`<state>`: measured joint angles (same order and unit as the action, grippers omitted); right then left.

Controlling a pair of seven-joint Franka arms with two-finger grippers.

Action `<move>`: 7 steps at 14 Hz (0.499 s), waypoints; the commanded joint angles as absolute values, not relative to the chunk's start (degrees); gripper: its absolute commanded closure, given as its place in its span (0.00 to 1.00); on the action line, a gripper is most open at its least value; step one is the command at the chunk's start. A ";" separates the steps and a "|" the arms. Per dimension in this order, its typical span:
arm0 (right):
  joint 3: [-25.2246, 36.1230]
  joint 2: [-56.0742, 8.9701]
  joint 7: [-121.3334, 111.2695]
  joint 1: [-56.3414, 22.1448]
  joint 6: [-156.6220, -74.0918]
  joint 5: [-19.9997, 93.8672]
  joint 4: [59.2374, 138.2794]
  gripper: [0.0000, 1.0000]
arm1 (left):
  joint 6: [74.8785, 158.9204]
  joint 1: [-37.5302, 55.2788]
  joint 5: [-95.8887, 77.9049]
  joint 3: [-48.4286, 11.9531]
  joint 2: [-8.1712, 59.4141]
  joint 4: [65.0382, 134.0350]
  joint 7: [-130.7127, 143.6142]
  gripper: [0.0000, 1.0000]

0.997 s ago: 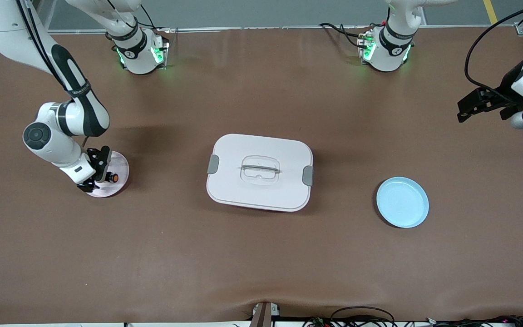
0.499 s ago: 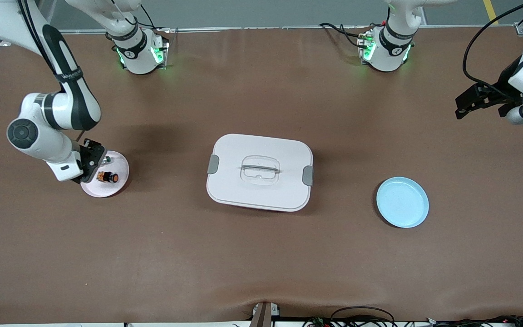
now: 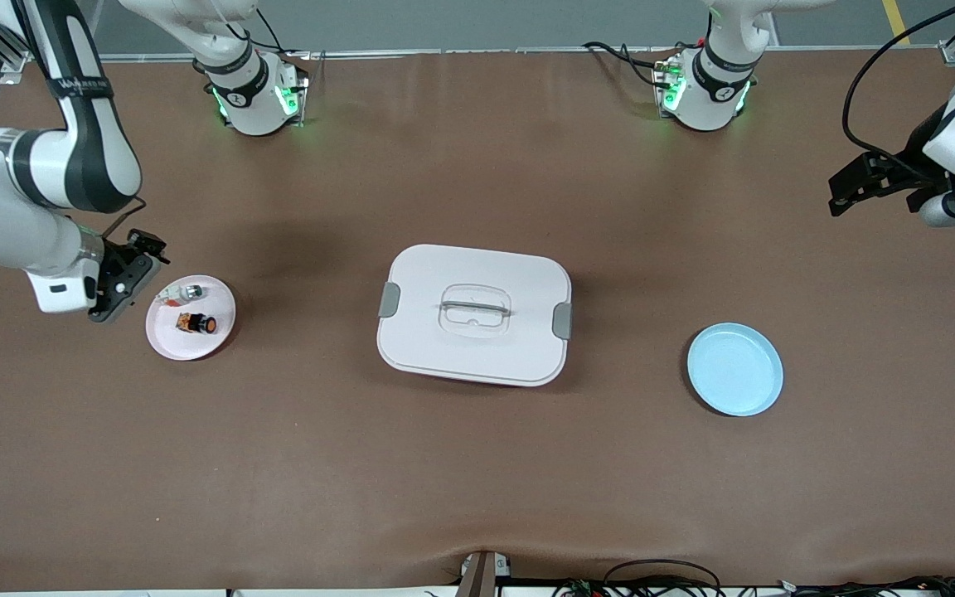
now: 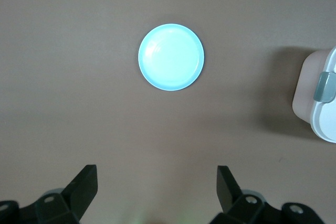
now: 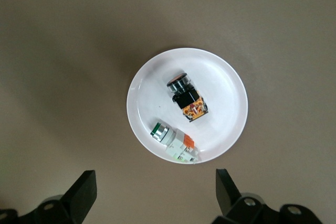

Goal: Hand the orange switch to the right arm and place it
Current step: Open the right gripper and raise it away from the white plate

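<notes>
Table point(image 3: 477, 481) holds two plates point(image 3: 191, 317), one box point(image 3: 474, 315), one orange switch point(image 3: 196, 322).

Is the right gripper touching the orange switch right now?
Apart. The right wrist view shows the open right gripper up over the table, bare table between its fingertips and the pink plate where the orange switch lies.

plain brown tabletop point(image 3: 477, 464). small pale pink round plate point(image 3: 214, 340) with a stubby black-and-orange push-button switch point(image 3: 196, 322) and a silver-white part with a red bit point(image 3: 181, 293). white lidded box point(image 3: 474, 314) with grey clips. light blue round plate point(image 3: 734, 369).
</notes>
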<state>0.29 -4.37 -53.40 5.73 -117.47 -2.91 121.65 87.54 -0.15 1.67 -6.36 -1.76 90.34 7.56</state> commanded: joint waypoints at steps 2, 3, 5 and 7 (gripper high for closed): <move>0.26 1.83 -43.88 5.63 -111.64 -2.28 121.90 0.00 | 87.98 -0.44 1.49 -6.50 -3.96 92.64 6.50 0.00; 0.35 2.98 -41.33 5.63 -110.23 -2.29 121.90 0.00 | 87.98 -0.53 1.49 -6.50 -3.96 92.64 6.50 0.00; 0.44 4.65 -38.07 5.71 -106.98 -2.29 120.86 0.00 | 87.98 -0.53 1.49 -6.50 -3.96 92.64 6.50 0.00; 0.62 5.18 -33.08 5.89 -102.07 -2.29 118.31 0.00 | 87.98 -0.53 1.58 -6.50 -4.04 92.64 6.50 0.00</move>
